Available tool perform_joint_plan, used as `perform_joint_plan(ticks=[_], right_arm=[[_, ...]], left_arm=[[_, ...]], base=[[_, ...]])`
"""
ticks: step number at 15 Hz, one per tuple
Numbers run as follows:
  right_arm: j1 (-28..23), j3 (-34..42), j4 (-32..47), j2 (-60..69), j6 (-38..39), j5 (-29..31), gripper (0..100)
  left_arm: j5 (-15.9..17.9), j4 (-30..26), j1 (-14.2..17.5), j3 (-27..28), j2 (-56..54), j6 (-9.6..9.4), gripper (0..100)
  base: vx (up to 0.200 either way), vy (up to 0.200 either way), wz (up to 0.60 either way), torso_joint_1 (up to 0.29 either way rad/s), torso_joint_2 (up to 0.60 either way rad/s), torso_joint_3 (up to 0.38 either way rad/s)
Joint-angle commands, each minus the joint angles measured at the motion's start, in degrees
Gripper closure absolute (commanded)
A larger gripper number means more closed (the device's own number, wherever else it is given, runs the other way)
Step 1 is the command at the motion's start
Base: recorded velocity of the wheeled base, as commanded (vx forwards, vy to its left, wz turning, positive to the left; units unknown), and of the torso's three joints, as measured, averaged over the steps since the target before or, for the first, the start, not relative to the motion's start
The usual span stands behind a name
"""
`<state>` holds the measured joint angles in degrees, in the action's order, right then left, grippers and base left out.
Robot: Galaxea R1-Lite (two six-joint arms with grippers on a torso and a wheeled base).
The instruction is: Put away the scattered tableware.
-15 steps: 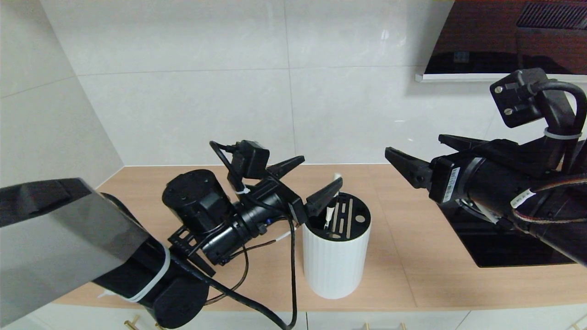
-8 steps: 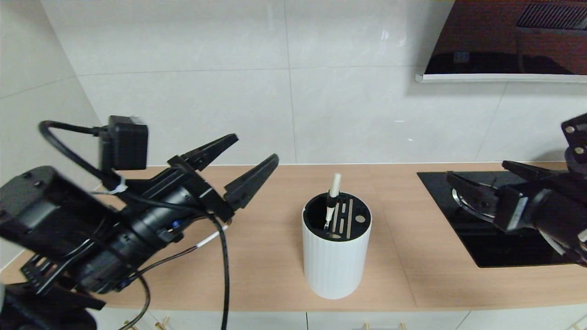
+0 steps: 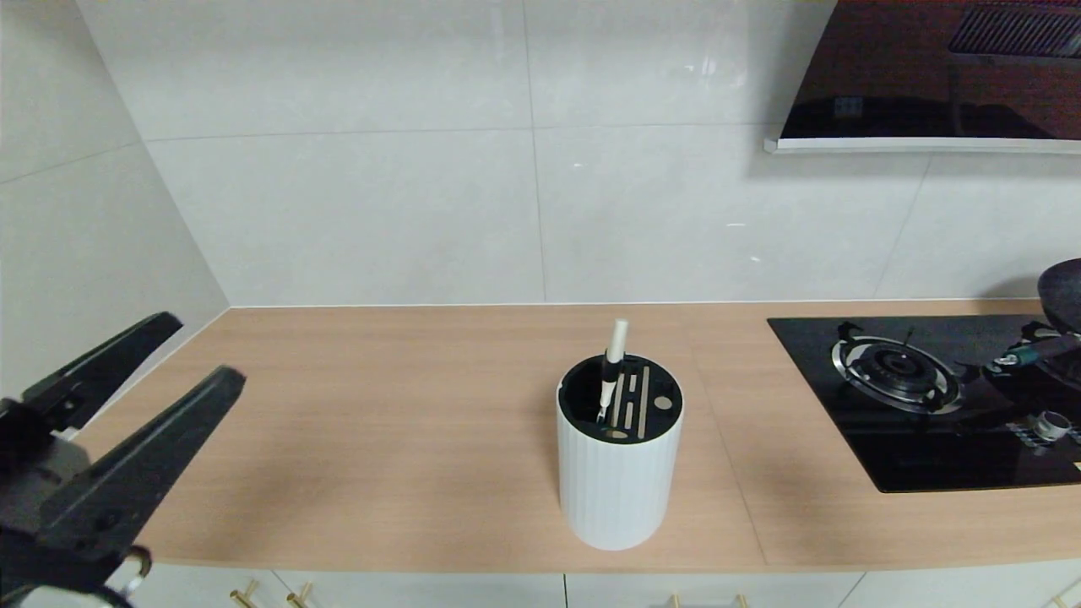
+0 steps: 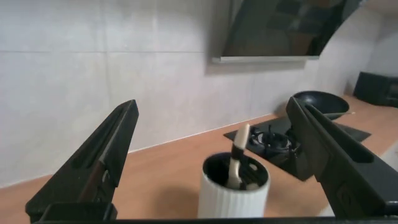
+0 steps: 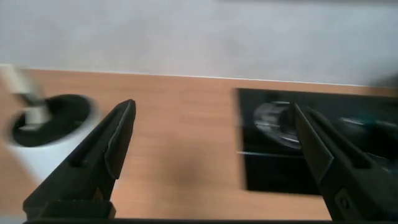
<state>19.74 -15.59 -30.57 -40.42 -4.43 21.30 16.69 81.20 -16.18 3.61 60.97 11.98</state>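
nearest, left claw (image 3: 201, 350) is released, fingers spread wide with nothing between them, well left of the white holder (image 3: 619, 490) and nearer than it. right claw (image 5: 211, 107) is also released and empty, with the holder ahead of it. holder stands upright on the counter (image 3: 380, 405) near the front edge. white-handled utensil (image 3: 615, 346) sits in the holder's top, handle up, slightly tilted. hob (image 3: 912, 456) is right of the holder, pan (image 3: 1066, 291) farther right. tiled wall (image 3: 380, 211) is behind the holder.

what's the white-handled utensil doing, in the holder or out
In. The white-handled utensil stands nearly upright in the white holder, its handle sticking up above the rim.
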Motion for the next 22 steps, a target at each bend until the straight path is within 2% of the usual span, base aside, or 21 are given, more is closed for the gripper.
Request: perform_joint_plan(ticks=[1,2,3,4,5,6,8,10,11,12,13,14,15,16,17,19,20,21,22], right_arm=[[-9.37,0.74,11.68,19.95,-4.36,-0.2,0],[-10.6,0.74,13.87,22.76,-5.51,-0.29,0],[-13.06,0.83,19.94,30.23,-7.35,-0.47,0],[-13.76,0.83,23.02,32.95,-7.97,-0.55,0],[-14.46,1.09,26.18,34.8,-8.32,-0.47,0],[-14.81,1.18,26.0,34.8,-8.23,-0.47,0],[-19.3,2.85,27.32,39.02,-8.58,-1.52,0],[-19.82,7.95,26.0,40.34,-8.49,-1.26,0],[-19.82,11.02,22.58,40.34,-7.62,-0.91,0],[-19.82,15.15,18.27,40.34,-6.74,-0.91,0],[-19.82,15.59,18.27,40.34,-6.12,-1.08,0],[-19.82,15.5,18.88,40.34,-5.15,-1.08,0],[-19.82,15.5,19.5,40.34,-2.78,-1.26,0],[-19.82,15.59,22.31,40.34,-0.15,-2.4,0],[-19.82,15.59,25.83,40.34,2.05,-4.16,0],[-19.82,15.5,28.03,40.34,4.43,-6.18,0],[-19.82,15.5,28.11,40.25,4.78,-8.03,0],[-19.82,15.5,28.73,40.34,7.24,-13.65,0],[-19.82,15.42,30.84,40.34,7.68,-18.13,0]], left_arm=[[-2.1,-21.26,0.71,-3.08,-27.39,1.11,0],[-2.19,-26.8,0.71,-2.2,-32.05,1.46,0],[-1.66,-42.97,3.17,0.96,-44.53,2.87,0],[-1.13,-49.74,4.49,2.46,-48.92,3.13,0],[0.36,-60.11,6.86,4.65,-55.16,3.13,0],[0.54,-61.69,7.56,4.57,-55.78,2.61,0],[-1.84,-55.19,8.88,0.96,-55.52,1.82,0],[-2.27,-51.23,11.52,-2.82,-55.52,1.11,0],[-2.19,-52.2,14.77,-3.61,-57.27,0.32,0],[-2.1,-57.82,16.26,-3.61,-60.97,-1.0,0],[-3.94,-62.04,16.35,-3.61,-60.97,-5.83,0],[-6.58,-63.36,16.35,-3.61,-60.97,-7.94,0],[-11.94,-66.96,16.35,-3.61,-60.97,-10.49,0],[-14.58,-76.98,16.35,-3.61,-60.97,-15.94,0],[-15.99,-81.82,16.35,-3.61,-60.97,-17.08,0],[-15.9,-81.29,16.35,-3.61,-60.97,-16.64,0],[-15.9,-81.29,16.35,-3.61,-60.97,-15.59,0],[-15.99,-81.2,16.35,-3.61,-60.97,-12.33,0],[-16.16,-81.11,16.35,-3.61,-60.97,-11.98,0]], base=[[0.0,0.0,0.0,0.0,0.0,0.0],[0.0,0.0,0.0,0.0,0.0,0.0],[0.0,0.0,0.0,0.0,0.0,0.0],[0.0,0.0,0.0,0.0,0.0,0.0],[0.0,0.0,0.0,0.0,0.0,0.0],[0.0,0.0,0.0,0.0,0.0,0.0],[0.0,0.0,0.0,0.0,0.0,0.0],[0.0,0.0,0.0,0.0,0.0,0.0],[0.0,0.0,0.0,0.0,0.0,0.0],[0.0,0.0,0.0,0.0,0.0,0.0],[0.0,0.0,0.0,0.0,0.0,0.0],[0.0,0.0,0.0,0.0,0.0,0.0],[0.0,0.0,0.0,0.0,0.0,0.0],[0.0,0.0,0.0,0.0,0.0,0.0],[0.0,0.0,0.0,0.0,0.0,0.0],[0.0,0.0,0.0,0.0,0.0,0.0],[0.0,0.0,0.0,0.0,0.0,0.0],[0.0,0.0,0.0,0.0,0.0,0.0],[0.0,0.0,0.0,0.0,0.0,0.0]])
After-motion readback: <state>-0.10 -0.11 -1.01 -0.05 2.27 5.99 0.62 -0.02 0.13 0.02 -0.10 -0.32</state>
